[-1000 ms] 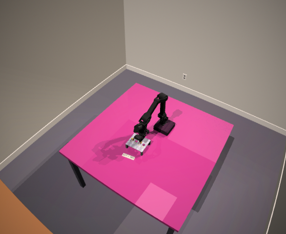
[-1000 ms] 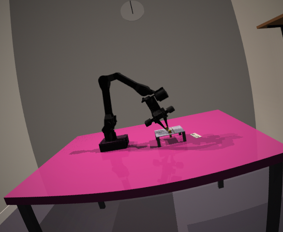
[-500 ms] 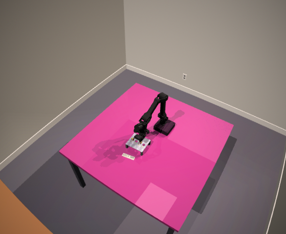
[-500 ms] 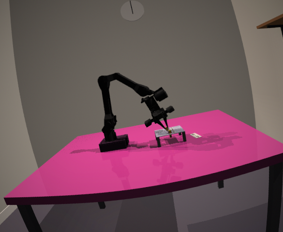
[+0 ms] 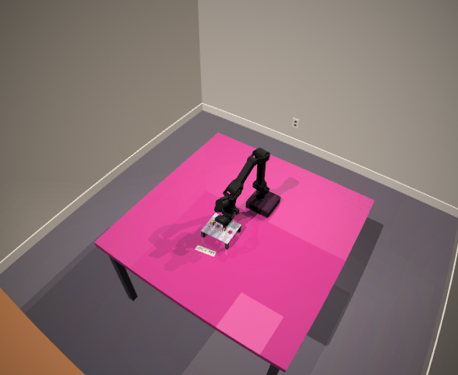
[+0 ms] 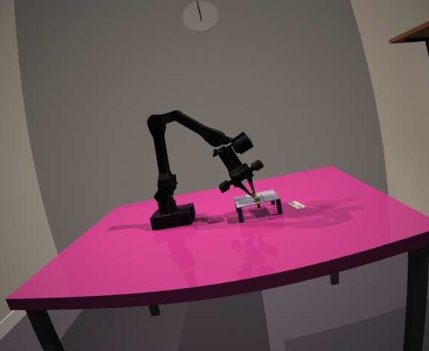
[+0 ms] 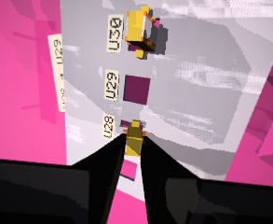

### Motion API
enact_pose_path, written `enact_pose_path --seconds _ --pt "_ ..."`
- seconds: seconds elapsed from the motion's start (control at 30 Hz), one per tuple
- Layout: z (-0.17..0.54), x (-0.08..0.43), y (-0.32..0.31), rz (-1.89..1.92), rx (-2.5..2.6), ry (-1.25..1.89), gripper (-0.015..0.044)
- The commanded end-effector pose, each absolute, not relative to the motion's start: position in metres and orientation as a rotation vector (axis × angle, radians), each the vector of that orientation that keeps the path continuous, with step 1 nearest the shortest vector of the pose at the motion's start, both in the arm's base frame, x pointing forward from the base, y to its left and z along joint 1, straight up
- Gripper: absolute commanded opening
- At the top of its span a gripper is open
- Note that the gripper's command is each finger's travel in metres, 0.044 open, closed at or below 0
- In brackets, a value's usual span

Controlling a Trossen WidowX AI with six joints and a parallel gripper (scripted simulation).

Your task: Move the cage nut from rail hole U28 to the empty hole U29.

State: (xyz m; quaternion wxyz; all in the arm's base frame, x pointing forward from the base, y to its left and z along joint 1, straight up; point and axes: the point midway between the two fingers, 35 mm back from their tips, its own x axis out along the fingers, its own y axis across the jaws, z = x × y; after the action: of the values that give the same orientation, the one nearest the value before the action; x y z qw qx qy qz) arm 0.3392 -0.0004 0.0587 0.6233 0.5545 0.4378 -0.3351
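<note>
The gripper (image 5: 224, 226) (image 6: 252, 194) (image 7: 134, 139) is shut on a yellow cage nut (image 7: 134, 146) at hole U28 of the grey rail plate (image 5: 221, 237) (image 6: 271, 195) (image 7: 192, 103). In the wrist view a strip of the U28 hole shows past the nut's far end. Whether the nut is seated or slightly raised, and its wings under the plate, cannot be told. The empty square hole U29 (image 5: 218, 226) (image 7: 136, 90) lies just beyond. The other yellow nut (image 5: 212, 223) (image 6: 257, 199) (image 7: 137, 28) stands at U30, clear of the fingers.
Another empty hole (image 5: 230, 232) (image 7: 128, 170) lies on the near side of U28 in the wrist view. The plate stands on short black legs on the pink table (image 5: 160, 209) (image 6: 112, 260). A printed card (image 5: 205, 250) (image 6: 296, 205) (image 7: 56, 70) lies beside it.
</note>
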Motion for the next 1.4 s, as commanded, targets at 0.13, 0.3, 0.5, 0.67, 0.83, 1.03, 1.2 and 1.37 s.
enact_pose_path --seconds 0.13,0.3,0.5,0.67,0.83,1.03,1.2,1.37 --pt "0.0579 0.3382 0.0 -0.757 1.276 1.002 0.0038" --pt "0.0578 0.338 -0.0001 -0.752 1.278 0.997 0.0038" --pt "0.0577 0.3377 -0.0001 -0.747 1.281 0.993 0.0038" --pt "0.0576 0.3374 -0.0002 -0.742 1.283 0.989 0.0038" --pt "0.0574 0.3371 -0.0002 -0.735 1.287 0.982 0.0038" --pt "0.0573 0.3367 -0.0003 -0.729 1.29 0.977 0.0038" --pt "0.0571 0.3364 -0.0003 -0.724 1.293 0.972 0.0038" --pt "0.057 0.3362 -0.0004 -0.719 1.296 0.967 0.0038"
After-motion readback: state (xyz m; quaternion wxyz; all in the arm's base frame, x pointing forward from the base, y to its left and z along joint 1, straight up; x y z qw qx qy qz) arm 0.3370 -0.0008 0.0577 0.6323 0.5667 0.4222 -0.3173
